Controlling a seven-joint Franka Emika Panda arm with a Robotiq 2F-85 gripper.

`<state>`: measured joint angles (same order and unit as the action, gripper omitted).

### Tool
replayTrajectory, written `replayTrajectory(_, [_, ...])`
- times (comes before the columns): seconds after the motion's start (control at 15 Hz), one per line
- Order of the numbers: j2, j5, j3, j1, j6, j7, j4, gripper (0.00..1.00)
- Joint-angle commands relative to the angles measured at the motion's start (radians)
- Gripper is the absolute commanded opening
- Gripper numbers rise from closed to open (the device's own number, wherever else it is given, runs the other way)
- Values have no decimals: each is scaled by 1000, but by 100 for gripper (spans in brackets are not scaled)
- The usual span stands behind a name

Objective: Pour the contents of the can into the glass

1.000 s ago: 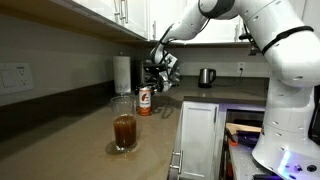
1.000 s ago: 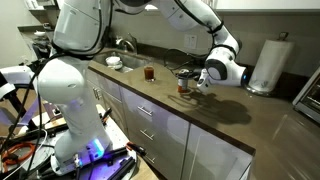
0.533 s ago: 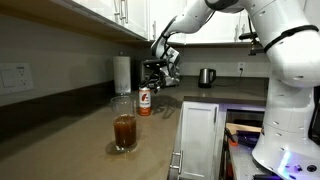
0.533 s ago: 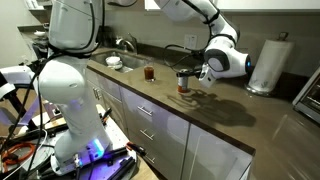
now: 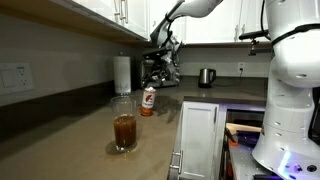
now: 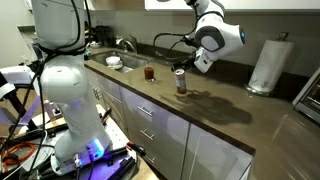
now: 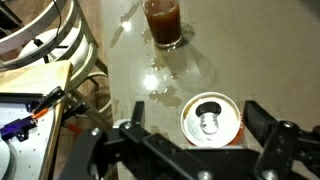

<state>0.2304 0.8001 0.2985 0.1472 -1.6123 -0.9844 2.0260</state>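
Nearest in an exterior view stands the glass (image 5: pixel 124 108), upright on the counter (image 5: pixel 70 130) and about half filled with the contents (image 5: pixel 124 131), a dark brown liquid. Behind it, set apart from it, the can (image 5: pixel 148 100) leans on the same counter, tipped by the gripper touching it. The gripper (image 5: pixel 160 70) touches the can with its jaws spread wide; the wrist view shows a finger on either side of the silver top, holding nothing. Judged from this arrangement, the pour is done and the can set down, so the step in hand is the retreat. The next move calls for a straight rise that gets both fingers clear of the can's rim. In the wrist view, what look like wet patches (image 7: pixel 160 85) lie on the counter between can and glass. Farther back stand a paper towel roll (image 5: pixel 122 74) and a kettle (image 5: pixel 206 77), well apart from the gripper. Nothing blocks the path upward.
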Motion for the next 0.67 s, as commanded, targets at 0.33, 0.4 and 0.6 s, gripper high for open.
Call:
replayTrajectory(0.33, [-169,-139,-56,-2,-92,-175,97,100])
replayTrajectory(0.4, [-174,-138,-60,-1,-95,-179,98,100])
replayTrajectory(0.6, [-187,-152,-71,-2,-109,-198,105,100])
